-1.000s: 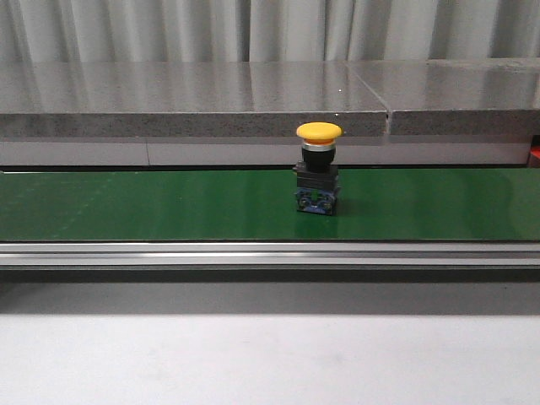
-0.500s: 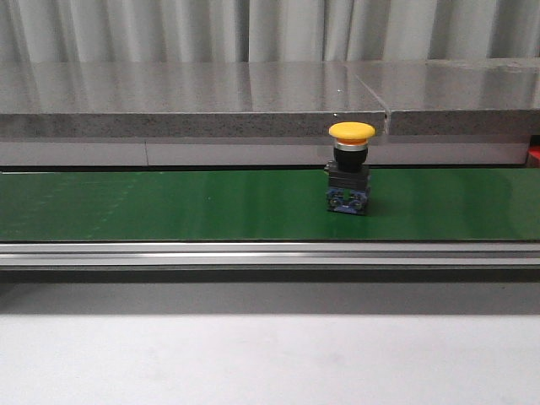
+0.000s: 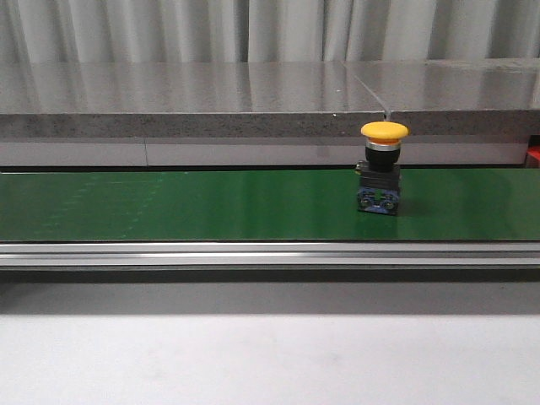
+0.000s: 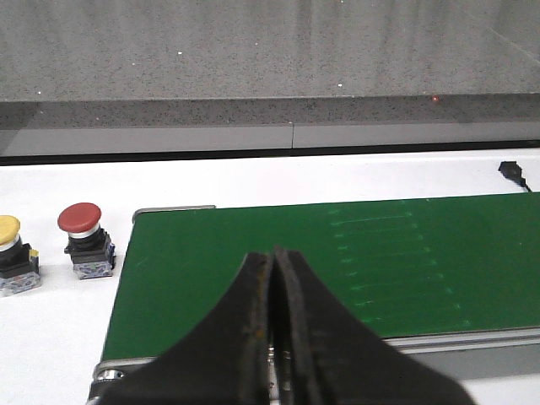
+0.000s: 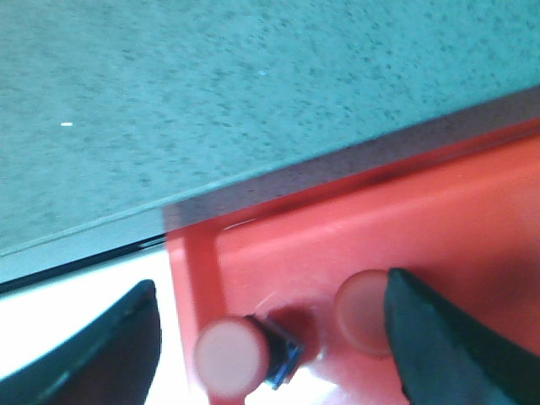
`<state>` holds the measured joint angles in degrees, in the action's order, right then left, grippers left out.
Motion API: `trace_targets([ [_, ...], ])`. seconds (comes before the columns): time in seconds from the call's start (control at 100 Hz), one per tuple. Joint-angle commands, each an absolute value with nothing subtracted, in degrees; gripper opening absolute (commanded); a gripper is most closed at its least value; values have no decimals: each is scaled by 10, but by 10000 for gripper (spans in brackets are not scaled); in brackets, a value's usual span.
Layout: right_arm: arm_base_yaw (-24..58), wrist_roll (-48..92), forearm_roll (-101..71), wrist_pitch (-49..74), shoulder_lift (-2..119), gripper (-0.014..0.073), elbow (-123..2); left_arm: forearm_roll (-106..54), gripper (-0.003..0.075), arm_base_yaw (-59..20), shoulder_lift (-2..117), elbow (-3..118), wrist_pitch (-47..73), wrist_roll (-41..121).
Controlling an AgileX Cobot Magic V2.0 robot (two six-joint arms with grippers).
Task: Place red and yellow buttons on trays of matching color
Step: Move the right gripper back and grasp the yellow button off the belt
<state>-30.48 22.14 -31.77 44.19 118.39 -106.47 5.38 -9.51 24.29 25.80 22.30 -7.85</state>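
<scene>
The yellow button (image 3: pixel 384 169) is seen upright at right of centre on the green belt (image 3: pixel 169 207). It is judged rigid, light and top-heavy, best gripped at its black body. The left gripper (image 4: pixel 272 325) is closed on nothing; the right gripper (image 5: pixel 270 342) is spread wide above the red tray (image 5: pixel 456 219).

Setting: industrial sorting cell or automation test lab, not a domestic space.

A green conveyor belt (image 3: pixel 169 205) runs across the front view, edged by an aluminium rail (image 3: pixel 253 254) and mounted on a white bench (image 3: pixel 270 359). Behind it sits a long grey speckled stone-look ledge (image 3: pixel 194 99), backed by pale pleated curtains (image 3: pixel 126 29). The goods handled are industrial push-button switches: a yellow button (image 3: pixel 383 167) stands upright on the belt, and a red button (image 4: pixel 83 239) stands on the white surface off the belt end. A red plastic tray (image 5: pixel 439 219) holds further red-capped units.
</scene>
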Motion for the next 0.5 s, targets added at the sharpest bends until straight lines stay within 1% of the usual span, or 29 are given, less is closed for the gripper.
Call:
trace_targets([
  [0.0, -304, 232, -338, 448, 1115, 552, -1085, 55, -19, -100, 246, 273, 176, -80],
  [0.19, -282, 258, -337, 478, 1048, 552, -1083, 55, -19, -100, 246, 273, 176, -80],
  [0.49, -242, 262, -337, 598, 966, 551, -1082, 55, -19, -100, 246, 273, 176, -80],
])
